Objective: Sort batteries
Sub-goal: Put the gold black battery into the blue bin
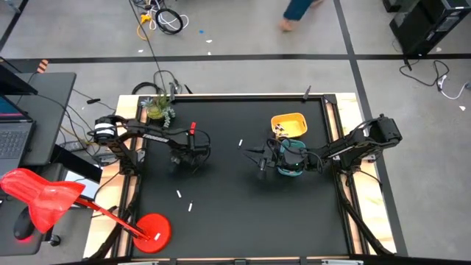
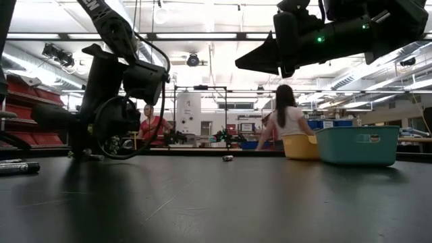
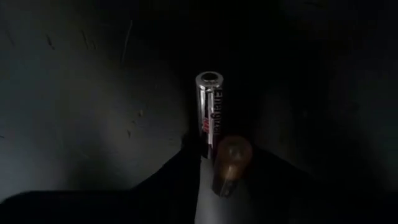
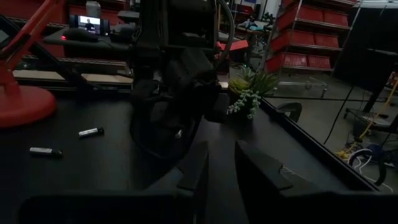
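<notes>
Down at the left gripper [image 3: 208, 180], two batteries lie side by side on the dark surface [image 3: 74, 93] — a silver battery [image 3: 209, 106] and a copper-tipped battery [image 3: 229, 163] just beside it, right at the jaws; whether those jaws are pinching one I cannot tell. This looks like the pick-up step.

Farther out, loose batteries [image 1: 184, 200] lie near the red lamp base [image 1: 151, 230], with another single battery [image 1: 241, 143] mid-surface. The right gripper [image 1: 263, 158] hangs over the teal tray [image 1: 293, 168], its jaws a narrow gap apart and holding nothing, with the yellow tray [image 1: 289, 123] just behind.

Next, by my reading — close on one battery alone, lift, and carry it across to its tray.
</notes>
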You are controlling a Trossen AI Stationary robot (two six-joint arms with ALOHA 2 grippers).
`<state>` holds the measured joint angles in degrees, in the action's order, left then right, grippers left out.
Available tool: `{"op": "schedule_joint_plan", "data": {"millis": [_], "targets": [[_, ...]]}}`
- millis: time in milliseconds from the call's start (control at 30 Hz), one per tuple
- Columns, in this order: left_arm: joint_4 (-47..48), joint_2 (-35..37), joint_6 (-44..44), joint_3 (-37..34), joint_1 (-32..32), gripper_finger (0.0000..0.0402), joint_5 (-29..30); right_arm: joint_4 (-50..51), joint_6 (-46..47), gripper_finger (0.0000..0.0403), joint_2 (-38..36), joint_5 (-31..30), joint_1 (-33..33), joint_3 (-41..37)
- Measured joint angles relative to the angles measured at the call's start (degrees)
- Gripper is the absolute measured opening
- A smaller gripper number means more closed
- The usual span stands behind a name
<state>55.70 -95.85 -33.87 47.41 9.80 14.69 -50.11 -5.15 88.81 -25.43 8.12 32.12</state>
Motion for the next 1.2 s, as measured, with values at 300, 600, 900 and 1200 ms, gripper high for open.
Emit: {"op": "schedule_joint_plan", "data": {"millis": [300,600,900,1200], "targets": [[-0.23,-0.04,0.02,-0.08,0.0,0.0059,-0.38,0.0,-0.52,0.0088,-0.01,0.02,0.0,0.0],[-0.25,-0.1,2.29,-0.07,-0.55,0.0057,1.41,0.0,-0.61,0.0088,-0.01,0.02,0.0,0.0],[2.61,-0.42,5.48,2.43,-1.18,0.0056,4.05,0.02,-0.61,0.0088,0.01,0.04,-0.02,0.0],[2.59,-0.35,5.66,2.65,-1.31,0.0055,4.16,0.04,-0.6,0.0088,-0.01,0.04,-0.02,0.0]]}}
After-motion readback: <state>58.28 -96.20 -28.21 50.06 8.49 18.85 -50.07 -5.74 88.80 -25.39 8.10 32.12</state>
